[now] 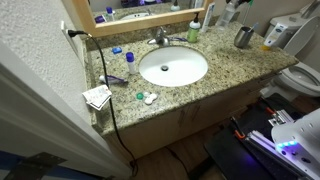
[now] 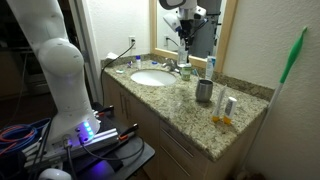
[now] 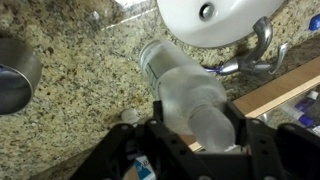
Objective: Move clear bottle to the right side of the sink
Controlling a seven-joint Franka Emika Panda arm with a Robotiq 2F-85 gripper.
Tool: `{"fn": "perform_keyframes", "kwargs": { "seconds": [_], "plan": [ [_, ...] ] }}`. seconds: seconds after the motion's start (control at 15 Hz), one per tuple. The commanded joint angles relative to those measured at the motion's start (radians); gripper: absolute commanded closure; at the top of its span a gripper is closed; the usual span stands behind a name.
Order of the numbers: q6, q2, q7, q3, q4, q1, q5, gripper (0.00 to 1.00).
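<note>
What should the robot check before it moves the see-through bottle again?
1. Clear bottle sits inside the gripper: ok.
2. Grip firm enough to carry it: ok.
3. Bottle cap on: ok, that end shows between the fingers.
4. Bare counter between the sink and the metal cup for setting down: ok.
5. Path free of the faucet: not ok, it looks very near the bottle in the wrist view, so steer around it.
</note>
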Motion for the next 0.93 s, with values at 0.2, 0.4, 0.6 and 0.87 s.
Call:
{"fn": "perform_keyframes", "kwargs": {
  "seconds": [0.2, 0.4, 0.6, 0.87],
  "plan": [
    [0.018, 0.196, 0.242, 0.039, 0.189, -0.059, -0.09, 0.65],
    [0.004, 0.288, 0.354, 0.043, 0.295, -0.065, -0.113, 0.65],
    [0.019, 0.272, 0.347, 0.057, 0.263, -0.07, -0.11, 0.4],
    [-0.004, 0.327, 0.355, 0.081, 0.274, -0.061, -0.117, 0.65]
  ]
}}
